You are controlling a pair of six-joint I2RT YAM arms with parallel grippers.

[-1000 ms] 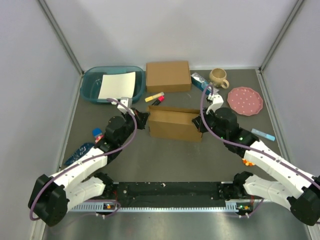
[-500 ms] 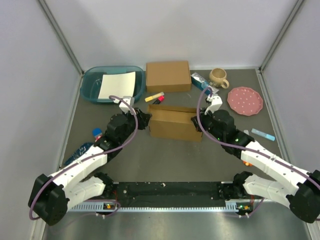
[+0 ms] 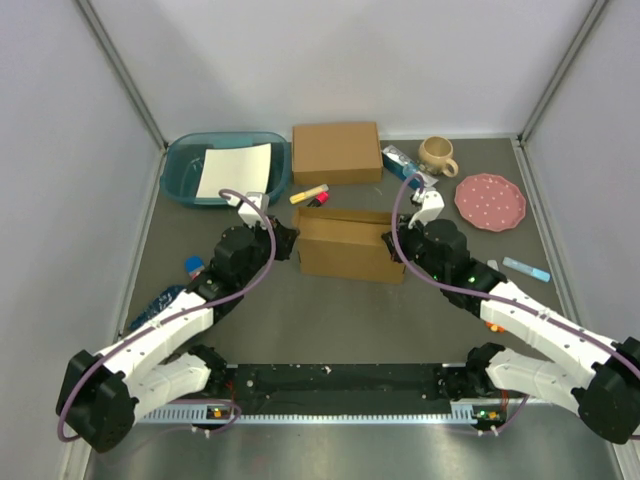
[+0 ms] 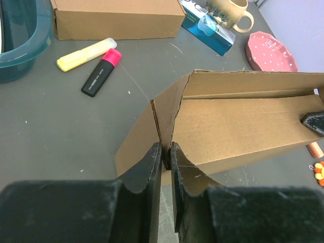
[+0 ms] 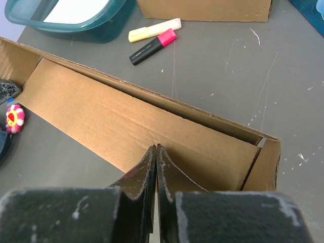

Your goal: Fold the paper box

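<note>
Overhead, the plain brown cardboard paper box (image 3: 345,250) lies long axis nine-to-three, with the left gripper (image 3: 291,240) at its nine o'clock end and the right gripper (image 3: 396,246) at three, equally near. Left wrist: my fingers pinch the matte corrugated end corner, dead ahead at twelve. Right wrist: fingers pressed together, empty, tips at the long wall.

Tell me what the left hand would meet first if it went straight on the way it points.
The paper box: its end flap sits right at the left hand fingertips, seemingly between them, so it would press into that cardboard at once.
</note>
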